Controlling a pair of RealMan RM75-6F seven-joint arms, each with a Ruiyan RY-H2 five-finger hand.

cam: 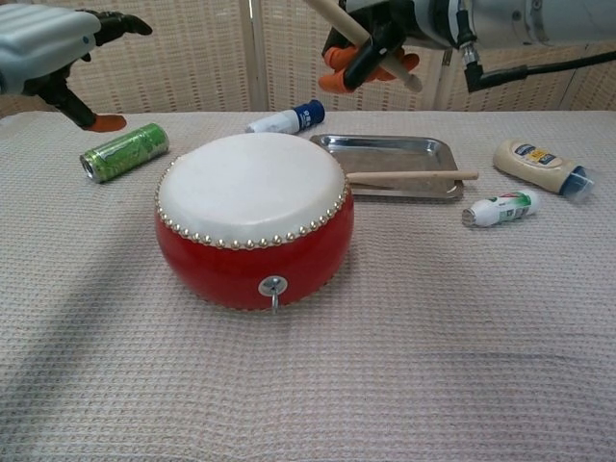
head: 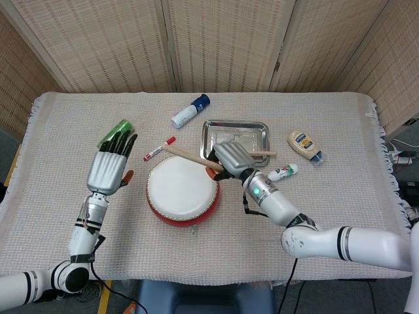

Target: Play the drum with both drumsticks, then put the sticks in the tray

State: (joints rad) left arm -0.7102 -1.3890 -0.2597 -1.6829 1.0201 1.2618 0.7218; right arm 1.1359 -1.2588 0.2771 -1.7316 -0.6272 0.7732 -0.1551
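Cloth-covered table (head: 327, 144) | red drum (cam: 252, 223), white skin | wooden drumstick (head: 190, 157) in right hand (head: 232, 159)
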